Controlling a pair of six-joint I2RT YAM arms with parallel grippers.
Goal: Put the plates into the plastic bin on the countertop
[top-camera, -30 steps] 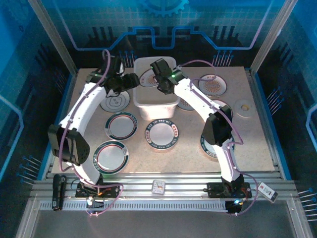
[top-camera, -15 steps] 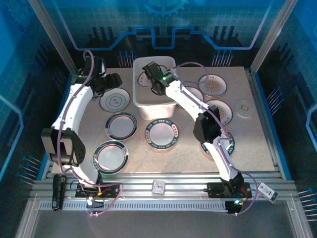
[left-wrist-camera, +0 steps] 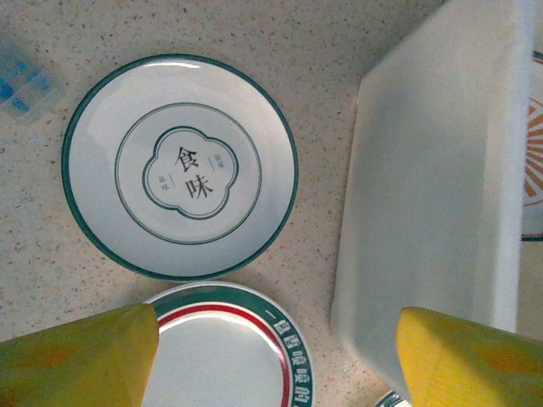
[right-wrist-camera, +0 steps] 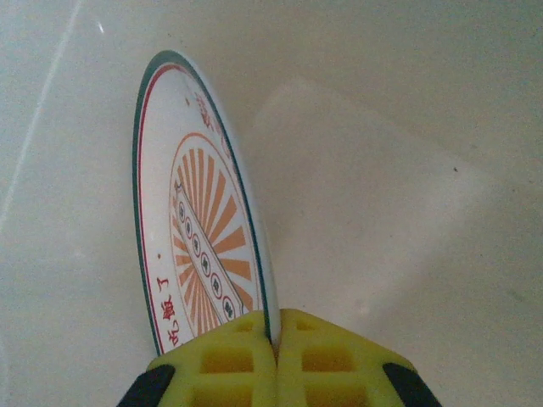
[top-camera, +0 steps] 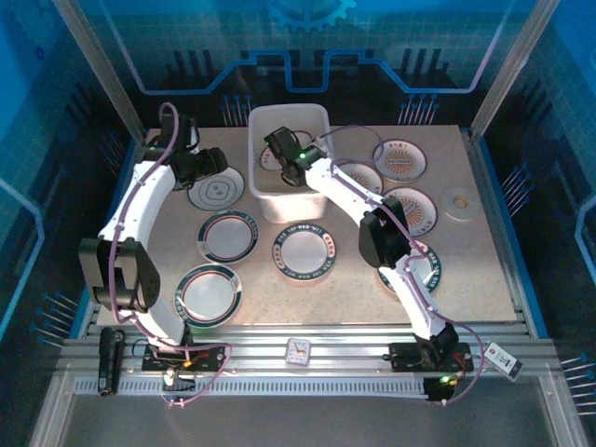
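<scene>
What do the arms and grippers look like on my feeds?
The left arm and right arm have curved white shells with black joints, each trailed by a purple cable. A green light glows on the right wrist. The left gripper has plain yellow fingers; the right gripper has yellow fingers with square grid recesses.

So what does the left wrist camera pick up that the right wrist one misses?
Left wrist: a white plate with a flower-shaped motif and a red-and-green-rimmed plate flat on the countertop, below the open left tool. Right wrist: a sunburst plate held on edge, pinched by the shut right tool. Shared: the plastic bin, outer wall in one, inside in the other.
</scene>
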